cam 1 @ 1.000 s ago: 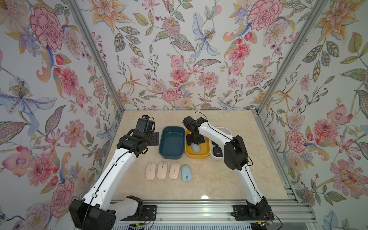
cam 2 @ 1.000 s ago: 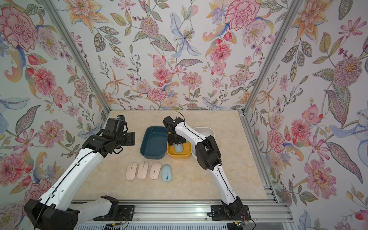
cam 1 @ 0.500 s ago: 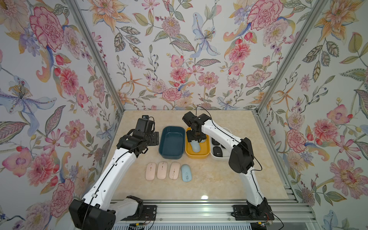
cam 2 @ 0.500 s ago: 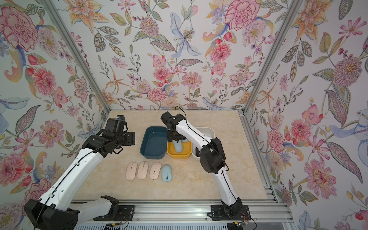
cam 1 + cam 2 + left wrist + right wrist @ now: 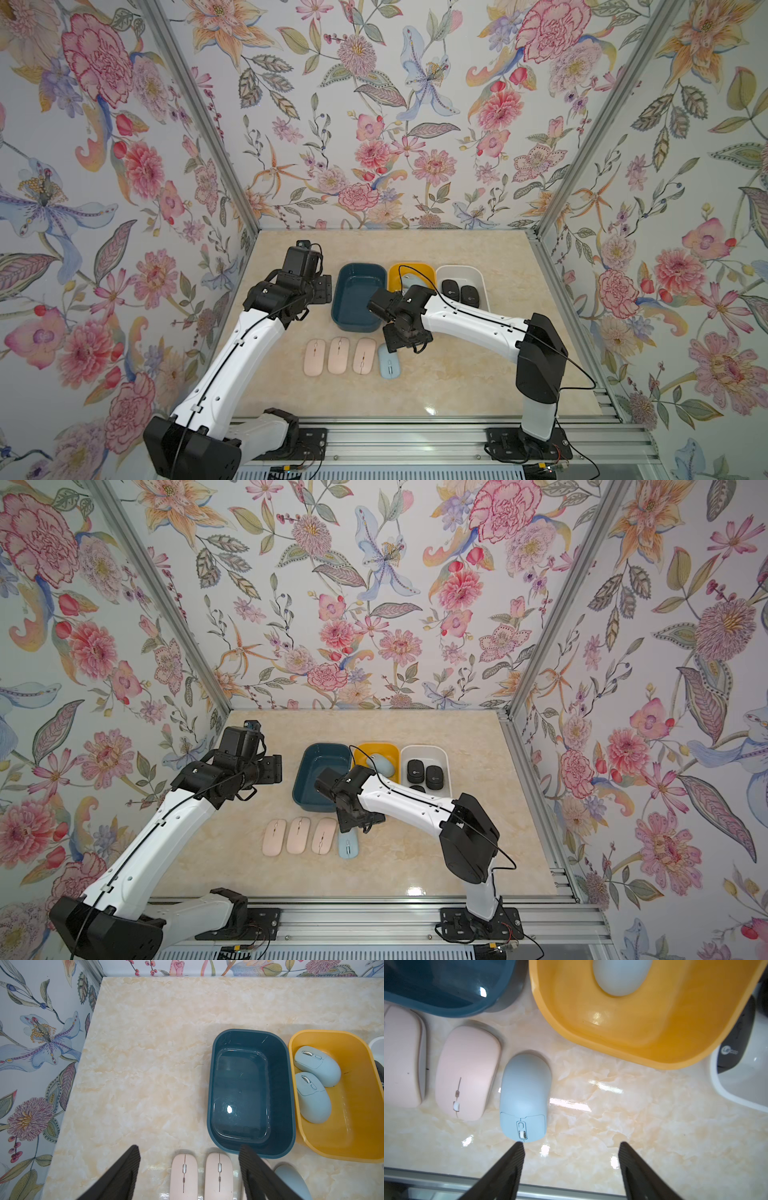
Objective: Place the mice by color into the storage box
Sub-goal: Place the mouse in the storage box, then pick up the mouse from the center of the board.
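Three pale pink mice [image 5: 338, 355] lie in a row at the front of the table, with one light blue mouse [image 5: 388, 366] to their right. Behind them stand three storage boxes: the teal [image 5: 357, 299] is empty, the yellow [image 5: 353, 1105] holds two blue mice [image 5: 312, 1098], and the white [image 5: 424, 752] holds black mice [image 5: 433, 777]. My right gripper [image 5: 571, 1147] hangs open and empty just above the lone blue mouse [image 5: 525, 1097], one fingertip near its wheel end. Left of the teal box, my left gripper [image 5: 189, 1153] stays open and empty above two pink mice [image 5: 184, 1176].
Flowered walls close in the marble table [image 5: 478, 374] on three sides. An aluminium rail [image 5: 415, 432] runs along the front edge. The right arm's forearm [image 5: 469, 328] reaches across in front of the yellow and white boxes.
My right gripper has come out of the yellow box, leaving a blue mouse there, and swung forward to above the blue mouse on the table, its jaws wider. The left arm has not moved.
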